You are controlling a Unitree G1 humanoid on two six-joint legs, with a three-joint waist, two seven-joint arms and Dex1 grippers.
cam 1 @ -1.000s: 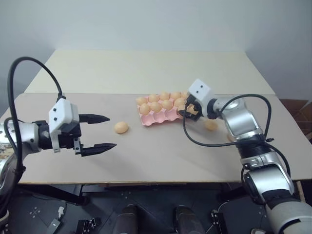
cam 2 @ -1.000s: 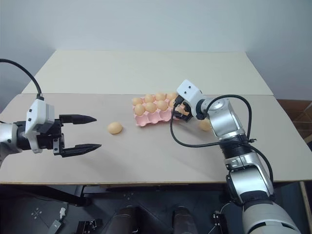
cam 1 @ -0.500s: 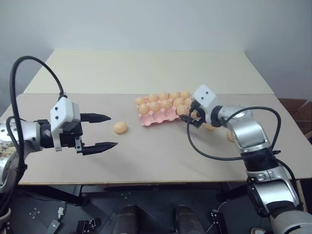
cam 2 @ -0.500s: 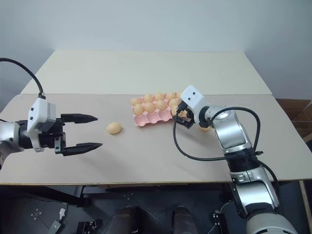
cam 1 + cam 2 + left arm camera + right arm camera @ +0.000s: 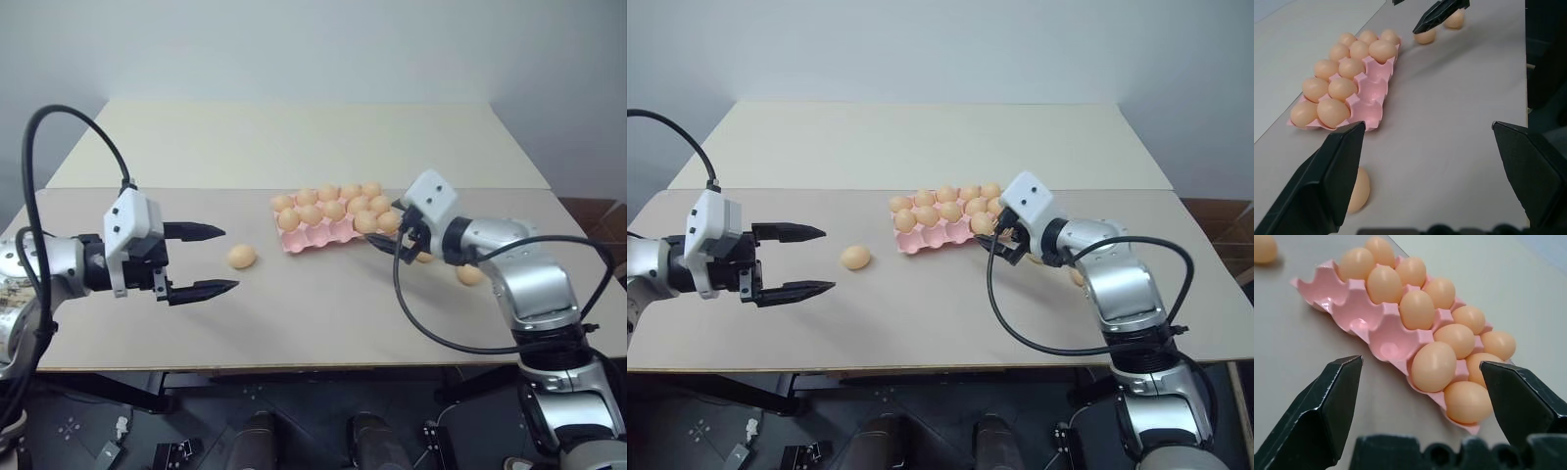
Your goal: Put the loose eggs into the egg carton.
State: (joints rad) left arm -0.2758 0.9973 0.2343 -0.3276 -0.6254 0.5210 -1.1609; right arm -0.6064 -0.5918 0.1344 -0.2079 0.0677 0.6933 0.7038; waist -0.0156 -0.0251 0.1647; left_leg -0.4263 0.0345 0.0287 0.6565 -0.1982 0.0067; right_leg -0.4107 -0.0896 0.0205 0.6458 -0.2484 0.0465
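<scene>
Here, a flat pink moulded egg carton (image 5: pixel 323 227) is seen at frame centre on the beige bench (image 5: pixel 294 304), mostly filled. Tan-orange loose eggs (image 5: pixel 243 257) lie beside it. Left gripper (image 5: pixel 209 260) and right gripper (image 5: pixel 389 228) are spread wide, empty.

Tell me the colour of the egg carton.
The egg carton is pink, clearest in the right wrist view.

The beige surface (image 5: pixel 323 304) carries a pink carton (image 5: pixel 318 233) near its middle. One egg (image 5: pixel 243 257) lies apart to the carton's left; two eggs (image 5: pixel 469 275) lie to its right, one partly hidden.
</scene>
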